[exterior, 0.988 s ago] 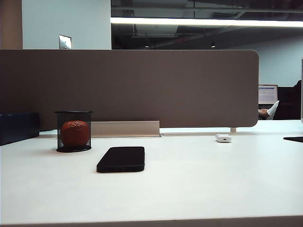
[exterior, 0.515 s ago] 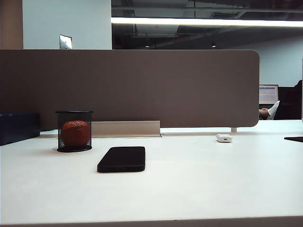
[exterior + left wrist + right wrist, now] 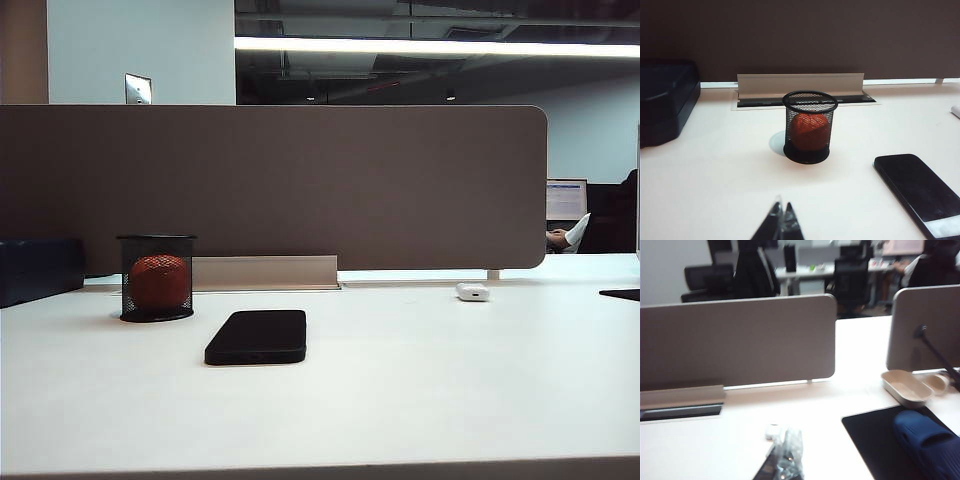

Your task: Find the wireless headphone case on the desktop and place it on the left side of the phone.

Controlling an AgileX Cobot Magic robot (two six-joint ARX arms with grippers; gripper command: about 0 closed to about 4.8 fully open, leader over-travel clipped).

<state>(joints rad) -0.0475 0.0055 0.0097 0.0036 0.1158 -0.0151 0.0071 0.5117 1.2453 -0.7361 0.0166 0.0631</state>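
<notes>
The reach has barely begun: the right gripper (image 3: 786,452), closed and empty, hangs high above the table, still short of the wireless headphone case (image 3: 772,431). Next it must open and close over the case. The left gripper (image 3: 781,220), closed and empty, hangs short of the phone (image 3: 920,190).

The desktop (image 3: 420,390) looked smooth, matt white. The phone (image 3: 256,337) was a glossy black slab, the wireless headphone case (image 3: 472,291) shiny white plastic. At left, the cup (image 3: 156,277) was black wire mesh. The partition panel (image 3: 300,180) seemed matt brown cloth.

case: wireless headphone case (image 3: 472,291), white, far right | phone (image 3: 256,337): black, flat, seemingly face-up
</notes>
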